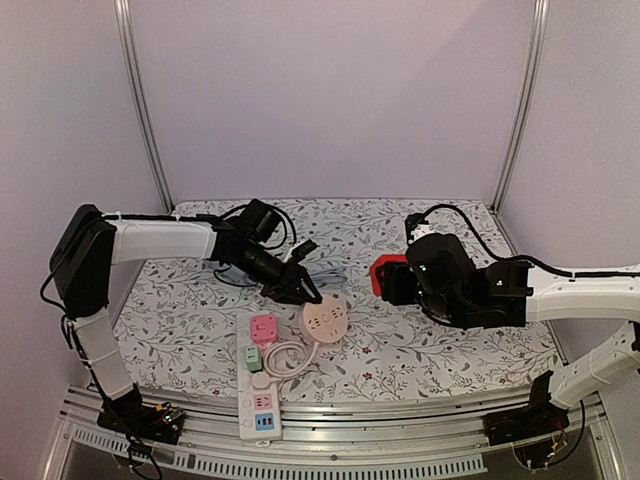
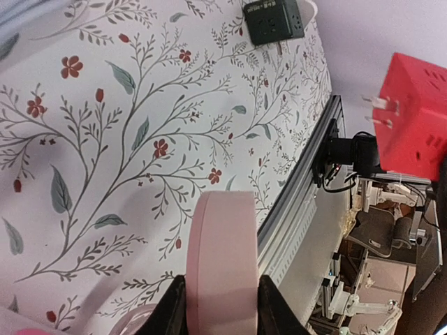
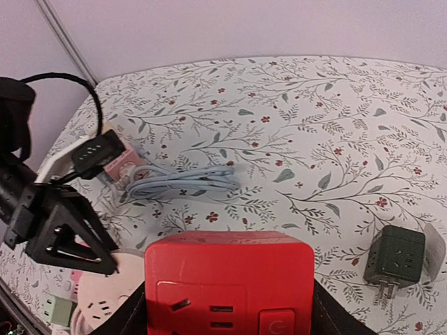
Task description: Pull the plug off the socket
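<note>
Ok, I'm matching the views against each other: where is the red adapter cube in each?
Top external: red adapter cube centre-right.
Left wrist: cube at the right edge.
Right wrist: cube bottom centre.
Shared landmark: round pink socket.

No legible words, brand or nos. in any view. Thin line of white print along top edge of dark green cube adapter (image 2: 274, 21), too small to read. Round power-symbol icon, faint, on button at lower right of red cube adapter (image 3: 229, 279) front face, beside its socket slots.
</note>
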`<state>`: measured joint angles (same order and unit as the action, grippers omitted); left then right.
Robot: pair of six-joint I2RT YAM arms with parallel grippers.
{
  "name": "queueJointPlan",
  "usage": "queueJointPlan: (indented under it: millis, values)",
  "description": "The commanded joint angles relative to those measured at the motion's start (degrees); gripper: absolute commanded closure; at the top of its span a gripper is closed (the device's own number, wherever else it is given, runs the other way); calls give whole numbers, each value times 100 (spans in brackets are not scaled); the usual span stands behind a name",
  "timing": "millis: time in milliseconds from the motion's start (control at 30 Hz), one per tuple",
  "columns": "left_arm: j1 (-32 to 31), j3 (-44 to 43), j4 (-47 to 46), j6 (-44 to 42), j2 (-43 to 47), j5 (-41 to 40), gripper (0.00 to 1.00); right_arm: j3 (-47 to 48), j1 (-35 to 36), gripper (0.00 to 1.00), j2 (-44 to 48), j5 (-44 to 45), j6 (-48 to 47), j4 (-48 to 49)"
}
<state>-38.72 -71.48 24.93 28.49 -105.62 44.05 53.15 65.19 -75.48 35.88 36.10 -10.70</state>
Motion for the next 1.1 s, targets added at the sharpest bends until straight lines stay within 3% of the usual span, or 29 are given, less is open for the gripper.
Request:
queueJointPlan:
  millis: [0, 200, 700, 1067]
  values:
    - [119, -15, 43, -168, 382, -98, 70, -81, -778, 88, 66, -233, 264, -1290]
    - [119, -6, 5, -167, 416, -72, 70, -344, -1543, 88, -93, -908, 321, -1407]
    - [119, -15, 11, -155, 365, -54, 70, 146, -1941, 88, -1185, -1250, 11, -1263]
    - [110, -6, 21, -144, 376, -63, 70, 139, -2475, 88, -1478, -1312, 6, -1332]
